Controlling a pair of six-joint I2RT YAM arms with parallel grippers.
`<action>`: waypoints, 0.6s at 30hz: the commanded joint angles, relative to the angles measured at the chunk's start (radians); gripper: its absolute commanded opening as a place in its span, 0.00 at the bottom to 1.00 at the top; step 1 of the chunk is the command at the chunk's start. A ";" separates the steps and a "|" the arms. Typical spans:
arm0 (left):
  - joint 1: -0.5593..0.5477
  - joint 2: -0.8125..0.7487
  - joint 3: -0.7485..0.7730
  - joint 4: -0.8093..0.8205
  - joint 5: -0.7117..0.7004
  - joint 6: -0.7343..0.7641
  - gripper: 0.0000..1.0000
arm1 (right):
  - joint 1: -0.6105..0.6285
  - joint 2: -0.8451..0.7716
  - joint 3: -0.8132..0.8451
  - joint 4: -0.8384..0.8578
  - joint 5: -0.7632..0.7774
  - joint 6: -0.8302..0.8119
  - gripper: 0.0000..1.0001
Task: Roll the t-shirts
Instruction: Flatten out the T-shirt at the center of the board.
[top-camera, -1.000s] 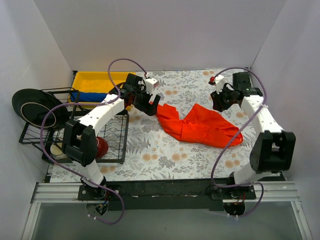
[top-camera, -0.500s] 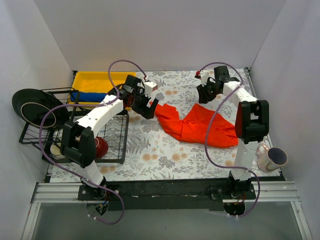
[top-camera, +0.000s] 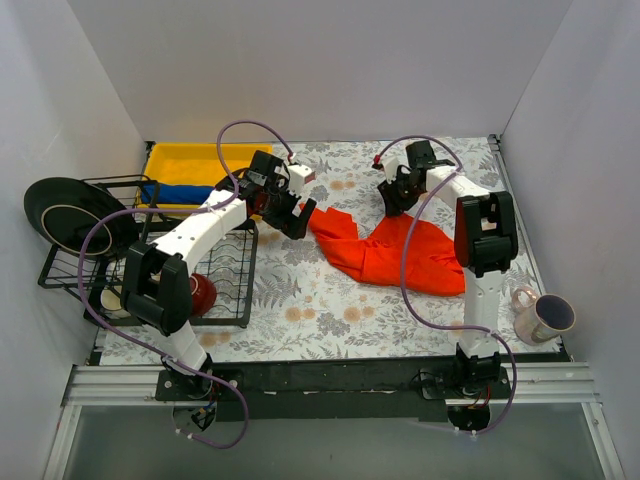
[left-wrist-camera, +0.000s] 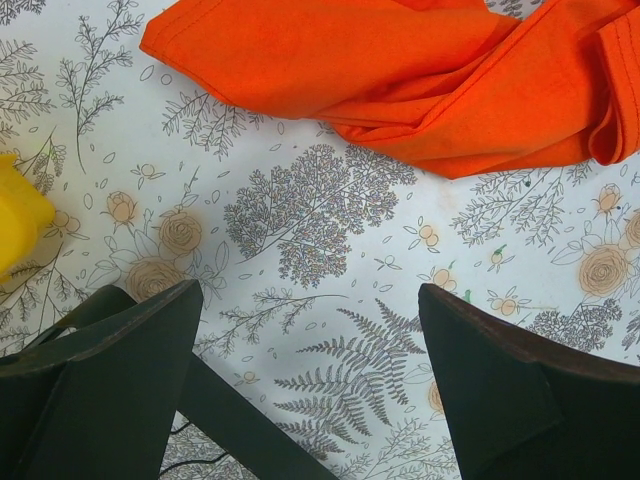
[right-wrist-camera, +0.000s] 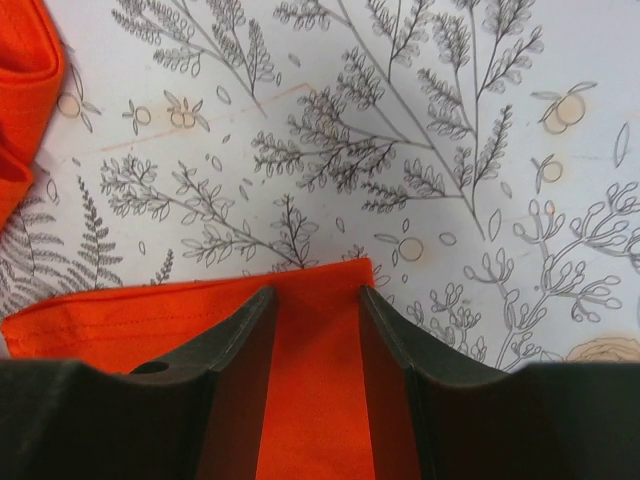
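Top view, left to right.

- Left edge: black plate (top-camera: 65, 215) standing in the wire rack (top-camera: 228, 272), with a red bowl (top-camera: 203, 292) at the rack's lower side.
- Upper left: yellow bin (top-camera: 190, 158) with the blue t-shirt (top-camera: 183, 192) lying along its near side, apart from both arms.
- Left of centre: your left pincer (top-camera: 300, 218) sits just beside the upper-left tip of the orange t-shirt (top-camera: 360, 250). In the left wrist view its fingers (left-wrist-camera: 110, 380) stand wide apart with only bare floral bench (top-camera: 300, 300) between them. The orange cloth fills the top of that frame, ahead of the tips and not touching them.
- Centre to right: the orange t-shirt lies crumpled and folded on the bench, stretching from centre toward the right.
- Upper right of the shirt: your right pincer (top-camera: 392, 203) is down at the cloth's far edge. In the right wrist view the fingers (right-wrist-camera: 235, 340) are parted and straddle a flat corner of the orange cloth. The hem runs out to the left, and cloth fills the gap without being pinched. You cannot tell whether the tips touch it.
- Lower right: a mug (top-camera: 547, 316) on the bench, well apart from the shirt.
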 joint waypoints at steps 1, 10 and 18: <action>-0.002 -0.054 -0.014 -0.009 0.000 0.008 0.89 | 0.009 0.044 0.055 0.022 0.057 -0.022 0.46; -0.002 -0.048 -0.008 -0.003 0.003 0.010 0.89 | 0.011 0.023 0.061 0.015 0.050 -0.007 0.45; -0.002 -0.031 0.012 0.002 0.026 0.007 0.89 | 0.009 0.004 0.094 0.006 -0.010 0.000 0.45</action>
